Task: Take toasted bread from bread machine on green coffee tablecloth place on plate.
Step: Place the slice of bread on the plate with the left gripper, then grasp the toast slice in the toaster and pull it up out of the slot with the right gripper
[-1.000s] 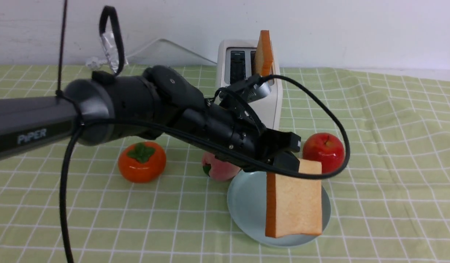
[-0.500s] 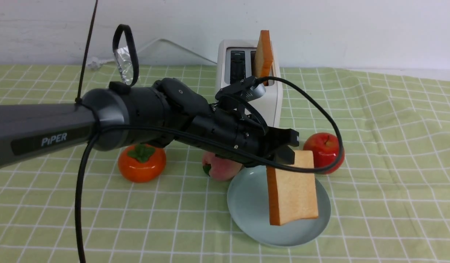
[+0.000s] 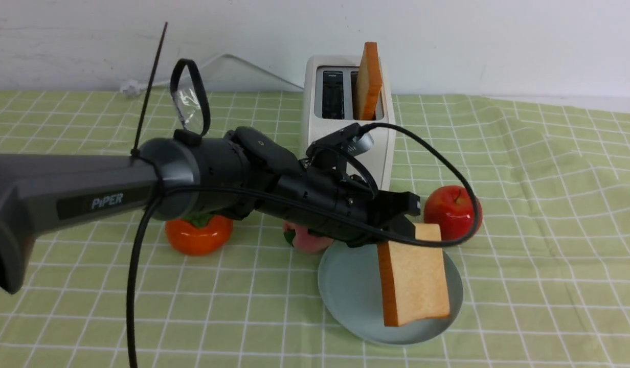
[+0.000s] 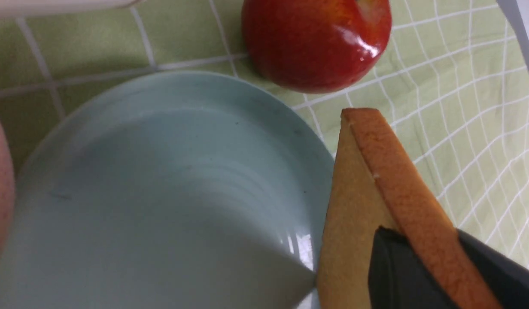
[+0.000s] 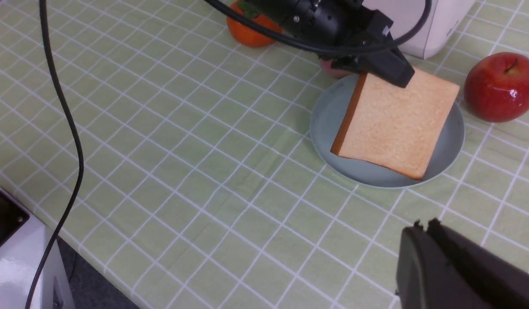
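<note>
Your slice of toast (image 3: 414,276) hangs upright over the plate (image 3: 345,276), pinched at its top edge near the crust. From here I can't tell whether its low corner touches the plate. It hangs flat from that one pinch with no sag, so I judge it light and fairly stiff, with a dry, matte face that shouldn't slip. Don't squeeze harder; a slice like this may dent or crumble.

Your left gripper (image 3: 404,225) is clamped across the thickness of the slice, one dark finger on each face. That's the right place to hold it: thin way, close to the firmer crust.

The second slice (image 3: 370,82) stands in the toaster (image 3: 384,148) behind, its upper half clear of the slot. Take that one by the exposed top edge too.

An apple (image 3: 450,204) sits just beside the plate's far rim and a peach (image 3: 305,243) on the other side. Your right gripper (image 5: 424,223) hovers over the tablecloth (image 3: 550,204), fingers together and empty.
</note>
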Tool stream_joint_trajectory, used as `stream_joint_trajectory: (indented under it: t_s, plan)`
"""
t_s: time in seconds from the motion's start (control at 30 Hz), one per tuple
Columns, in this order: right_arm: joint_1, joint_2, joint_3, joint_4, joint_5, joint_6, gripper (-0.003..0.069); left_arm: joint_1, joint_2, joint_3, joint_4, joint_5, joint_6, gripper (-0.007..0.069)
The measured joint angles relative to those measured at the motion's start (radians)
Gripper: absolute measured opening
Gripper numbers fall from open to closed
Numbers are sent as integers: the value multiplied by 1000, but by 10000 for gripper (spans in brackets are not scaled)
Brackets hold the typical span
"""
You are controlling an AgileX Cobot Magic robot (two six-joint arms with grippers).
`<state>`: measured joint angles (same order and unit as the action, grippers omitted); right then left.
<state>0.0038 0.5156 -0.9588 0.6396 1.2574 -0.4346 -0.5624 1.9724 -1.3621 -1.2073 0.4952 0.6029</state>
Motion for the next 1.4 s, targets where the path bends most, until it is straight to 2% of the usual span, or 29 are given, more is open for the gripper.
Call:
stream_joint_trajectory:
  t_s: [0.37,0.43,0.47,0.5,0.57,0.63,0.67,0.73,0.83,0.97,1.07,1.13,1.17,1.27,1.3,1.33,1.37,1.4]
  plan:
    - [0,0,0,-3,0,0,3,0,5,-1,29,-27,53,119]
    - [0,0,0,-3,0,-1,3,0,5,-1,45,-24,54,165]
    - [0,0,0,-3,0,-1,3,0,5,-1,59,-22,55,211]
    - [0,0,0,-3,0,-1,3,0,5,-1,61,-21,56,220]
    - [0,0,0,-3,-1,-2,3,0,5,-1,76,-19,57,355]
    - [0,0,0,-3,-2,-2,3,0,4,-1,80,-19,57,402]
    - [0,0,0,-3,-2,-2,3,0,-5,-1,86,-22,57,464]
    - [0,0,0,-3,-3,-2,3,0,-22,-1,105,-46,59,537]
    - [0,0,0,-3,-3,-2,3,0,-66,-1,145,-105,77,596]
    - [0,0,0,-3,-5,-2,3,0,-138,-1,199,-198,101,608]
    - [0,0,0,-7,-9,-2,3,0,-208,-1,236,-229,106,584]
    - [0,1,0,-23,-16,1,3,0,-285,-1,282,-230,106,511]
    - [0,1,0,-26,-18,1,3,0,-292,0,282,-230,106,502]
    - [0,21,-1,-58,-26,35,3,0,-427,26,375,-204,101,274]
    - [0,37,-1,-67,-30,47,3,0,-478,46,417,-189,93,169]
    - [0,43,-1,-69,-30,49,3,0,-486,50,423,-187,91,151]
    - [0,59,-1,-74,-36,57,4,0,-546,76,459,-173,74,46]
    - [0,78,-2,-75,-43,63,4,0,-579,103,482,-168,62,8]
